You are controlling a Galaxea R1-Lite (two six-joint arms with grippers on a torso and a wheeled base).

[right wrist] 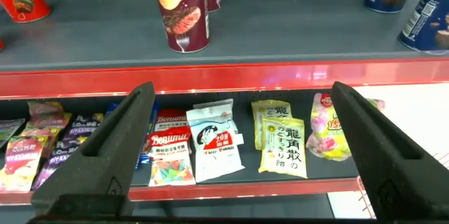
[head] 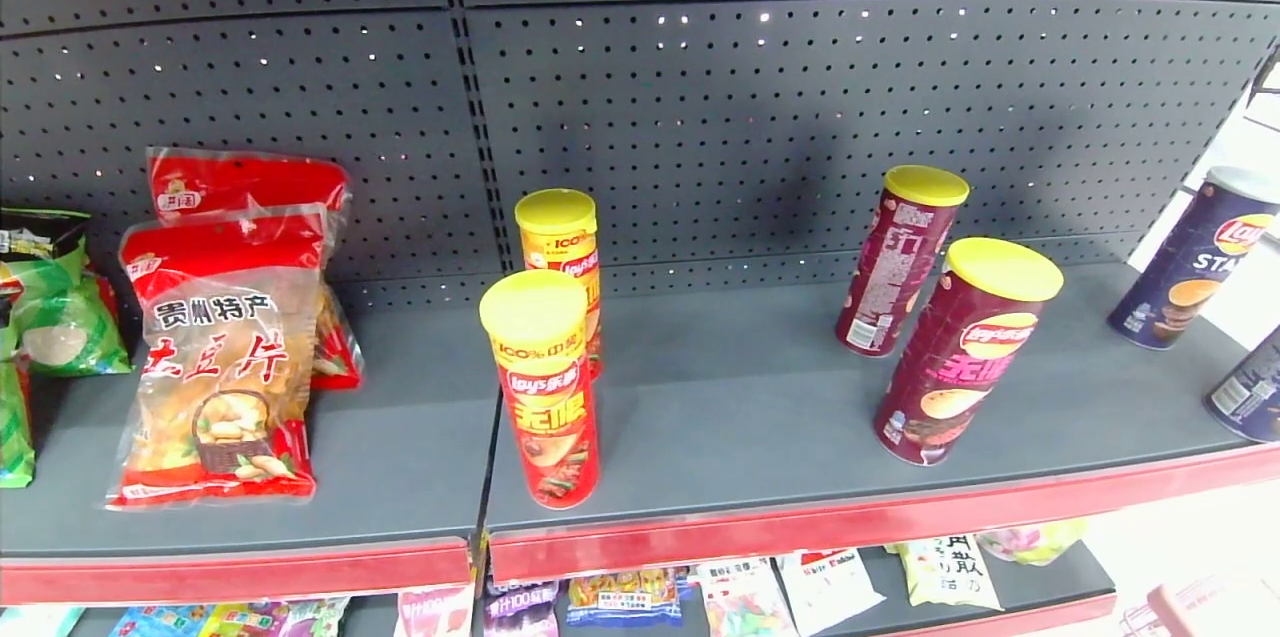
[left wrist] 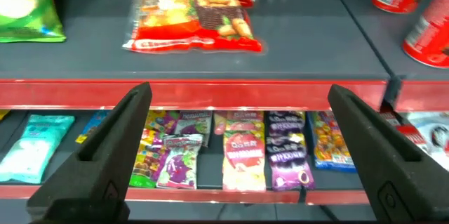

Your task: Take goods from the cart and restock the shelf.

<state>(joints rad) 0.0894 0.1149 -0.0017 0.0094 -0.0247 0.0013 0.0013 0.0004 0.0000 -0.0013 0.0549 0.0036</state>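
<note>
Bags stand left of the cans on the shelf.

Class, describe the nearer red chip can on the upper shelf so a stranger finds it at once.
Find the grey shelf with the red edge. Near its middle two yellow-lidded cans stand in file. Pick the front red can, nearest the edge, before the rear red can; maroon cans stand farther right.
</note>
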